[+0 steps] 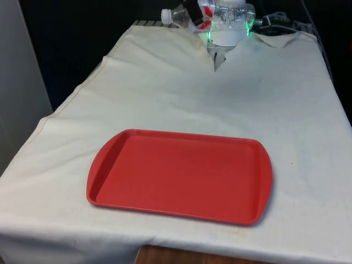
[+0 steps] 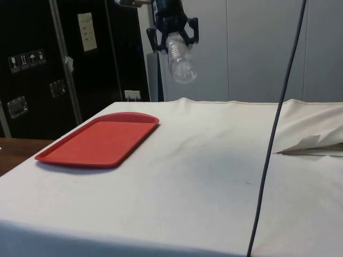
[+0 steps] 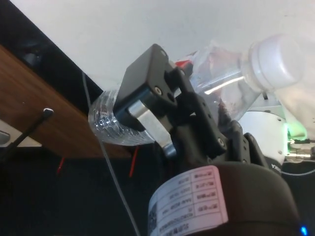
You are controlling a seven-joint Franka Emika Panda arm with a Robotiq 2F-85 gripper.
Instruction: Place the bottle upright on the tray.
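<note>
Pincer (image 2: 172, 36) is clamped on a clear, crinkled plastic bottle with a white screw cap (image 2: 179, 58), carried high in the air. In the side view it hangs well above the white cloth-covered bench (image 2: 214, 171), and well apart from the red rectangular plastic tray with rounded corners and a raised rim (image 2: 75, 159), which lies flat near the bench edge with nothing on it. Wrist view: the black fingers (image 3: 147, 93) straddle the bottle (image 3: 162, 113) across its midsection, near the label band.

Orientation: not upright. In the front view the bottle (image 1: 184, 16) lies closer to horizontal, long axis running across the picture, white cap towards the front view's left and slightly low. In the side view the rounded base points down and towards the camera. How far off horizontal it sits is hard to read, since the views foreshorten it differently; roughly a steep lean, I judge.

Step in hand, by my reading: carry to the tray (image 1: 110, 165), with reorientation not yet done.

Notes for doing it well:
- Rotate the wrist so the long axis goes vertical, cap up, base down, while high above the bench.
- Bring it over the tray's flat middle, away from the sloped rim.
- Lower until the base sits flat before releasing; an empty thin-walled bottle is light and likely tips easily.
- Release gently and lift straight up.
</note>
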